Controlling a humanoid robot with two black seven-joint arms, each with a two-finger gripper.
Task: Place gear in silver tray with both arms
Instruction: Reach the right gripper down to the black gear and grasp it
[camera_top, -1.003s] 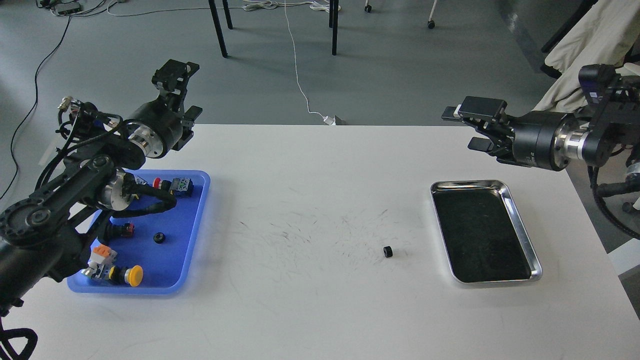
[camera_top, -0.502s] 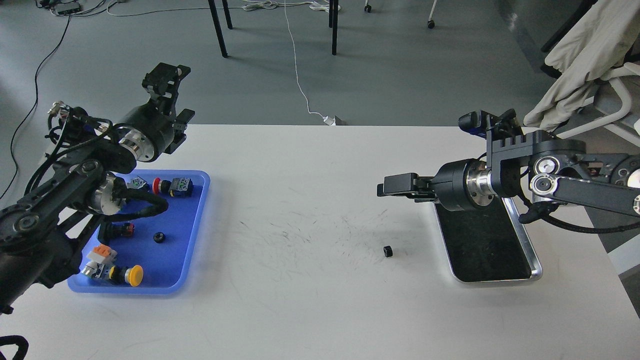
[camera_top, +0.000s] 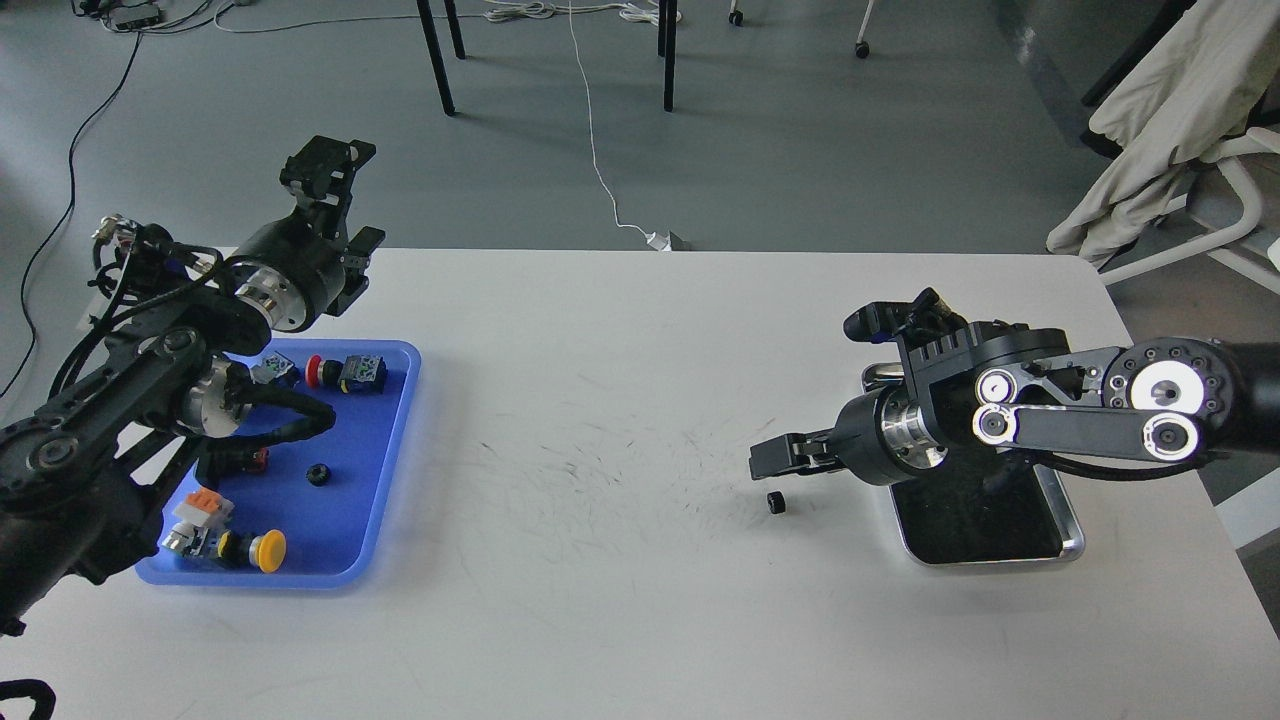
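Swung down toward the table's middle, your right gripper (camera_top: 768, 461) hovers beside the gear (camera_top: 775, 503), finger spacing unclear; silver tray (camera_top: 1066, 510) empty, left gripper (camera_top: 325, 170) seemingly spread, pickup pending.

This looks like a robotics lab or test room rather than a home or shop. A plain white surface (camera_top: 620, 600), scuffed with fine dark marks near its middle, stands on a bare grey floor (camera_top: 800, 130). Loose cables (camera_top: 600, 150) trail across that floor (one white lead runs to a small plug box at the surface's far edge). Black chair or stand legs (camera_top: 437, 55) show at the back, and a pale cloth (camera_top: 1150, 110) is draped over a white frame on the right. A blue tray (camera_top: 385, 450) holds switches, push buttons and connectors, the sort of parts used for handling trials.
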